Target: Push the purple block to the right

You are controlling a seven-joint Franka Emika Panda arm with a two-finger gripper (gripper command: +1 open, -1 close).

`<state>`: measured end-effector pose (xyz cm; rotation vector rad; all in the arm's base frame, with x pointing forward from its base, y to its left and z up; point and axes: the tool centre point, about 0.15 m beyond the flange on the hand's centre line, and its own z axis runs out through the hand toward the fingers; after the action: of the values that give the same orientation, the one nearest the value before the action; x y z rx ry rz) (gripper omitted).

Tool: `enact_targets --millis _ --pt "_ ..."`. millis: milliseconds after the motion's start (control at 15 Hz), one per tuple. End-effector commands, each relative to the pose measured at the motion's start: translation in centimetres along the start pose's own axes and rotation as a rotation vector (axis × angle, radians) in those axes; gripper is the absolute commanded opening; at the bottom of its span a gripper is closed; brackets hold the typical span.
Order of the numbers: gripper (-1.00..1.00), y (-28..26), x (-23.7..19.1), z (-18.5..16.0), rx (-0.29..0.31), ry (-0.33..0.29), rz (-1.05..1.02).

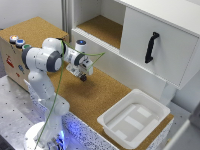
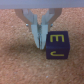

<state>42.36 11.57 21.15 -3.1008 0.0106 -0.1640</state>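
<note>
The gripper [image 2: 40,44] is low over the cork surface [image 1: 102,92] with its fingers [image 2: 36,35] pressed together and holding nothing; the purple block [image 2: 57,46] sits on the cork just beside the fingertips, seemingly touching them, in front of the cabinet [image 1: 150,45]. In the exterior view the block is visible just below the gripper. The risk is an off-centre push; the fingers meet the block near one corner, so it may spin or slip past the narrow tips rather than slide right. Cork grips, so the cube could also tip; pushed too far, it would near the white tray [image 1: 134,120].
</note>
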Motion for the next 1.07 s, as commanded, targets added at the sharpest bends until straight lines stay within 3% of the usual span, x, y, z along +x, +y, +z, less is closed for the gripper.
enact_targets --millis 0,467,1000 --pt "-1.0 3.9 1.7 -0.1 -0.029 -0.044 0.014" --pt "-1.0 8.6 -1.4 -0.3 -0.027 -0.075 0.1" --pt "-1.0 13.2 -2.7 -1.6 -0.115 -0.074 0.148"
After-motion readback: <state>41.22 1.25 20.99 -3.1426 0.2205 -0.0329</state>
